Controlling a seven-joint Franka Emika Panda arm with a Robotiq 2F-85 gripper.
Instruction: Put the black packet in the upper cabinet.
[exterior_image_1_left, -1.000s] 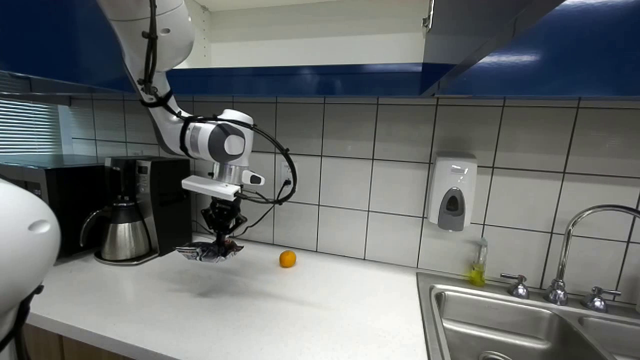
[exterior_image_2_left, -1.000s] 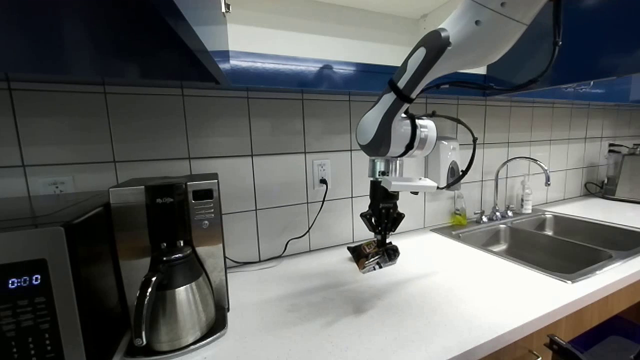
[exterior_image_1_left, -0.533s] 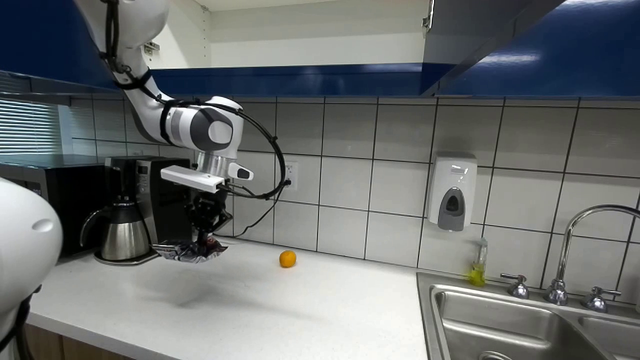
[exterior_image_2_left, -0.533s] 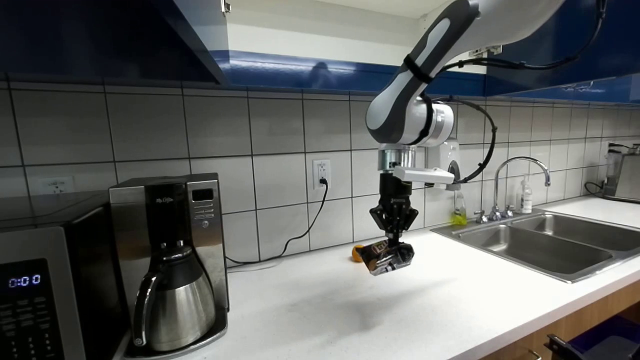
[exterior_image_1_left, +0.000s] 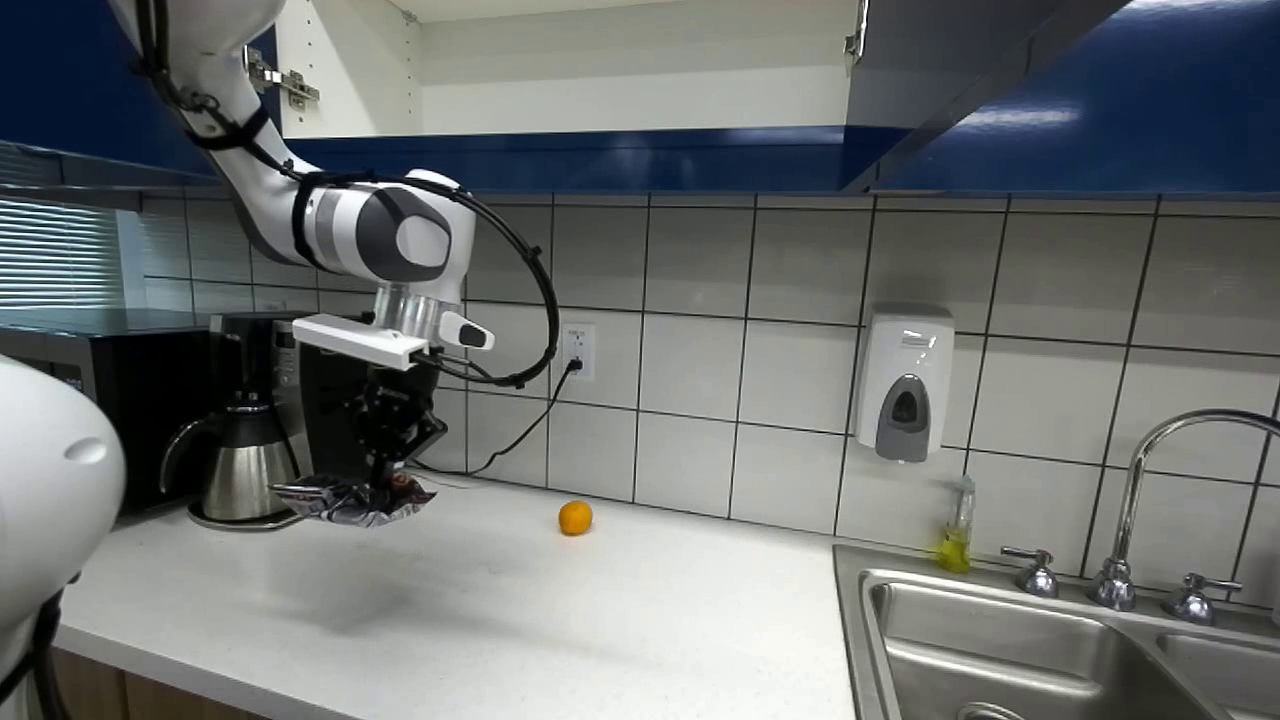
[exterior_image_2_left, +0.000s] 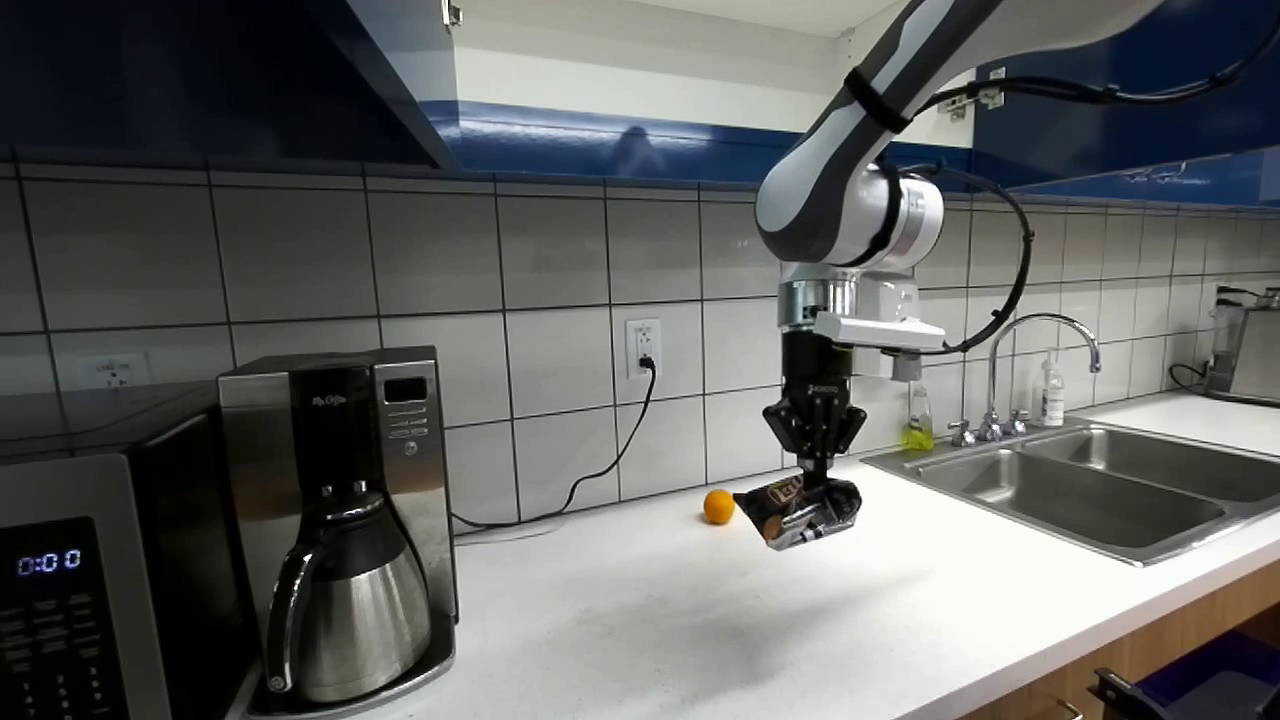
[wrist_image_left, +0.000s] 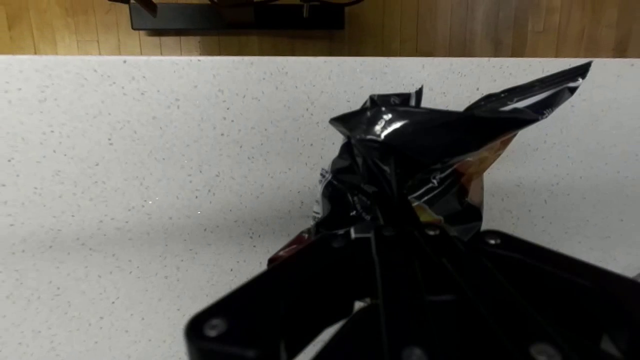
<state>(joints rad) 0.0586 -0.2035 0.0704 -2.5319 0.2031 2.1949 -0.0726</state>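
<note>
Moving away from the wall (exterior_image_1_left: 690, 370), the arm (exterior_image_1_left: 345, 230) carries the packet (exterior_image_2_left: 800, 515) farther out over the counter (exterior_image_1_left: 620, 620), and it seems also somewhat higher. The ball (exterior_image_2_left: 718, 506) lets me check this: one second ago the packet hides it in an exterior view, and now the ball shows whole, just to the left of the packet's tip. The gripper (exterior_image_2_left: 815, 477) stays closed on the packet, pinching it from above. This grip does not change, and in the wrist view crumpled corners of the packet stick out beyond it. Also, the arm uncovers more of the cabinet (exterior_image_1_left: 640, 100): in an exterior view a hinge (exterior_image_1_left: 297, 88) comes into sight at the left side of its opening.

For the task, I judge this as the carrying step. The packet is not yet in the cabinet; it hangs in the air above the counter, well below the cabinet. Backing from the wall probably makes room, so that the packet can rise in front of the cabinet without hitting it from underneath. The next move likely calls for a much higher lift, then a push forward into the opening. A loose corner could catch on the cabinet while entering, I think. How near the arm passes to the door (exterior_image_2_left: 1120, 140), I cannot tell.
</note>
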